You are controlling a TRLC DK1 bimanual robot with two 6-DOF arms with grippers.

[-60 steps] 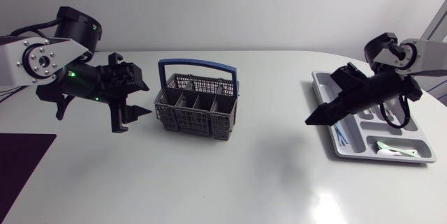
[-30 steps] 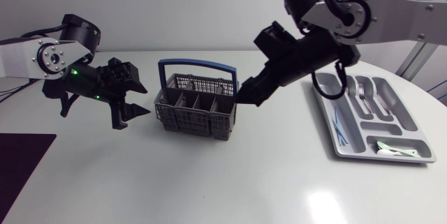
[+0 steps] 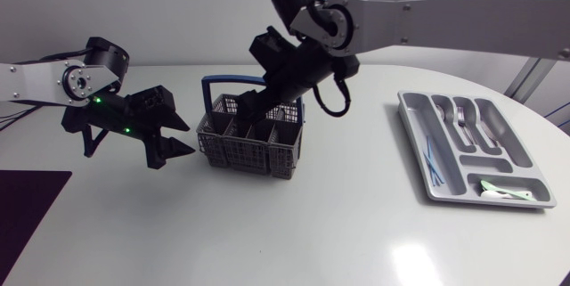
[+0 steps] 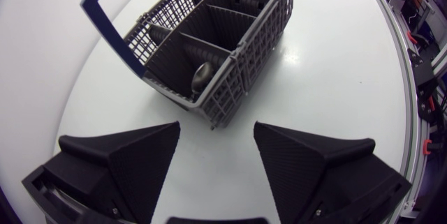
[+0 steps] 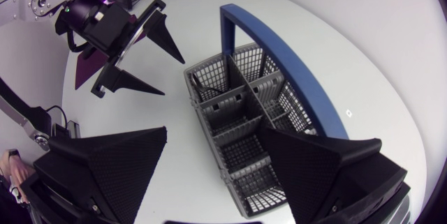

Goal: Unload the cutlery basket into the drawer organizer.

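Head view: one basket mid-table, one organizer by the right edge. Left gripper spread beside the basket, right gripper spread above it.

The basket stood near the middle of the counter, with the organizer well apart to its right. The left gripper hung just left of the basket, not touching it. The right gripper, on an arm reaching in past the middle, hung over the basket's rear compartments. A spoon lay in the corner compartment nearest the left gripper. A fork lay in a rear slot of the organizer.
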